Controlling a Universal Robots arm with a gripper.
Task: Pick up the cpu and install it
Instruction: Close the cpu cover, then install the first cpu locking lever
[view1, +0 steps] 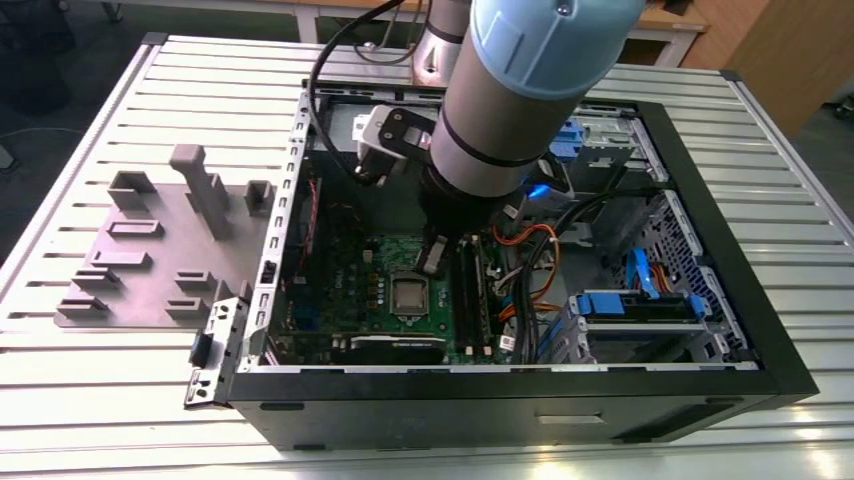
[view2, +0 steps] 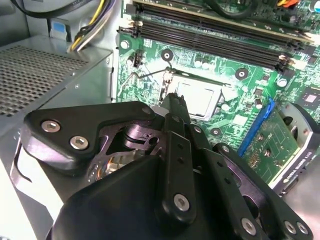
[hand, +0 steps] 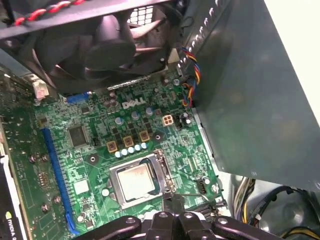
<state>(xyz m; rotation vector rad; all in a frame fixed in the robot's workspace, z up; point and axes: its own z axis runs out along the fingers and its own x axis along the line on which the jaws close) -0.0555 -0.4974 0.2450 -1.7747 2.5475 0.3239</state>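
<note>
The cpu (view1: 407, 293) lies flat in its socket on the green motherboard (view1: 380, 250), silvery top up, with the metal socket frame (hand: 161, 176) around it. In both wrist views the cpu (view2: 198, 97) (hand: 135, 181) sits just beyond my fingertips. My gripper (view1: 430, 260) hangs inside the open computer case, directly over the socket's edge. Its black fingers (view2: 176, 107) meet in a single narrow tip, shut with nothing between them. In the first wrist view my gripper (hand: 175, 201) ends beside the socket's thin wire lever (hand: 192, 195).
A black fan (hand: 110, 45) and the grey case wall (hand: 250, 100) flank the socket. Memory slots (view2: 210, 30), a graphics card (view2: 295, 150) and a perforated metal box (view2: 35, 75) stand close by. Cables (view1: 527, 250) and blue drive bays (view1: 641, 300) fill the case's right. A grey fixture plate (view1: 147, 250) lies outside.
</note>
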